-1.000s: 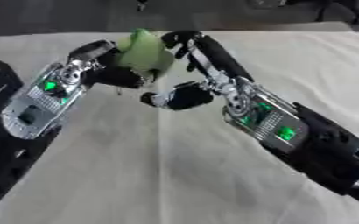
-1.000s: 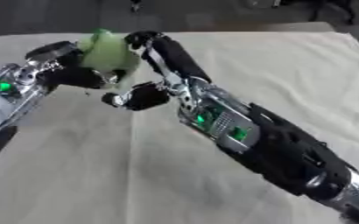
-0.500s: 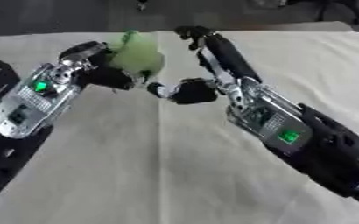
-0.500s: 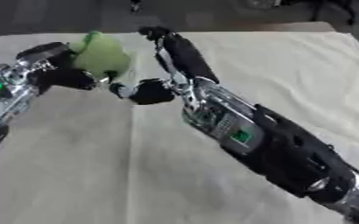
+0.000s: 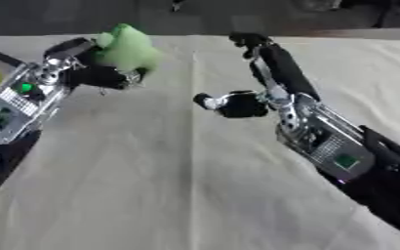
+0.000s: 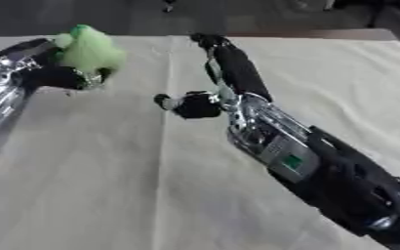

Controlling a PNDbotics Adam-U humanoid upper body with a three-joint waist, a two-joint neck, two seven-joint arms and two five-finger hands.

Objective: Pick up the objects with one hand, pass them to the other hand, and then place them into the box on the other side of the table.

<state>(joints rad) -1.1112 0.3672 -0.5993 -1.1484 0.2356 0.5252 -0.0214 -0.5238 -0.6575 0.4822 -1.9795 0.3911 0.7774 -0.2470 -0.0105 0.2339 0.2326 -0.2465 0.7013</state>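
Holding a green soft object (image 5: 128, 46) in curled fingers, the left hand (image 5: 90, 73) hovers over the cloth-covered tabletop (image 5: 152, 185); the right hand (image 5: 263, 88), fingers bent but open, is empty nearby.

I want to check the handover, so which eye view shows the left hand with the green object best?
The left eye view: the left hand shows whole, curled round the green object. The right eye view pushes the hand to the picture's edge.

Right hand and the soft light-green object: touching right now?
Apart. The left eye view shows bare cloth between the right hand and the soft light-green object, which sits in the curled fingers of the left hand.
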